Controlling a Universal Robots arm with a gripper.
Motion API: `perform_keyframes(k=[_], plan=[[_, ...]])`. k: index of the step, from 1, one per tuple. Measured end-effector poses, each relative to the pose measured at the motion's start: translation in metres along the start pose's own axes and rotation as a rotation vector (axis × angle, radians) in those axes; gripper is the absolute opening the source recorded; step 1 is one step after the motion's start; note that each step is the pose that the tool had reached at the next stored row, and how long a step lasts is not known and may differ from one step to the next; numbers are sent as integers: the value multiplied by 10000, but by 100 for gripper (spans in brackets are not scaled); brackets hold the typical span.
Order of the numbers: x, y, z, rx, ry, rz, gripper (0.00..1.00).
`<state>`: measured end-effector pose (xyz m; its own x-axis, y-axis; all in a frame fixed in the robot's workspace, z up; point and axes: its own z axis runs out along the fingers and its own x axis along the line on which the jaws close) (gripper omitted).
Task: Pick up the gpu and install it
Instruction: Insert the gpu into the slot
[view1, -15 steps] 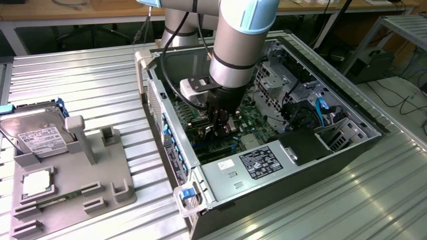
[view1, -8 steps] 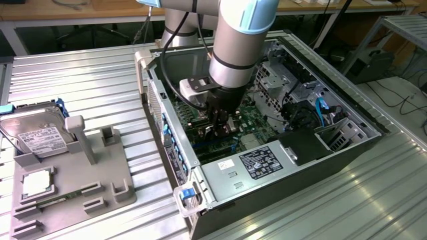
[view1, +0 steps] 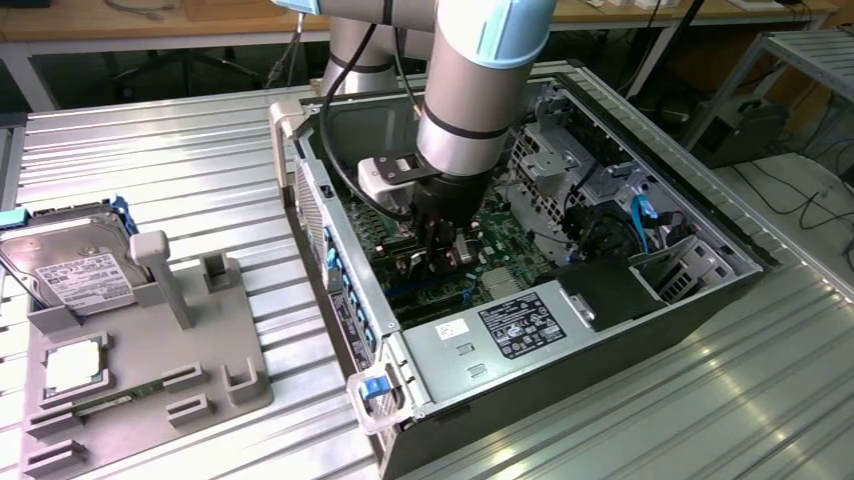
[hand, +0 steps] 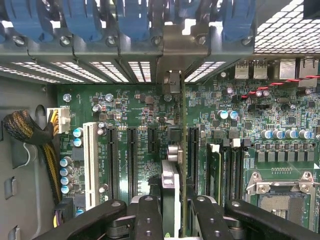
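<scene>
Gpu (hand: 182, 150) edge-on over motherboard (hand: 140, 110) slots, wrist view

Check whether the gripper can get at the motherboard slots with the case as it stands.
Probably yes. The case lies with its side open, and the gripper sits inside it, holding the gpu edge-on over the black slots. Nothing visible blocks the way between card and board.

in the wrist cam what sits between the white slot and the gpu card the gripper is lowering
In the wrist view, two empty black expansion slots lie on the green motherboard between the white slot and the gpu, held edge-on by the gripper.
</scene>
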<state>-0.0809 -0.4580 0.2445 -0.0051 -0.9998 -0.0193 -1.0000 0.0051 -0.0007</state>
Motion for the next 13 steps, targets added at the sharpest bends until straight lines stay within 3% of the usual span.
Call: perform_keyframes(k=[13], plan=[[0, 1, 50, 2, -4, 0, 28]])
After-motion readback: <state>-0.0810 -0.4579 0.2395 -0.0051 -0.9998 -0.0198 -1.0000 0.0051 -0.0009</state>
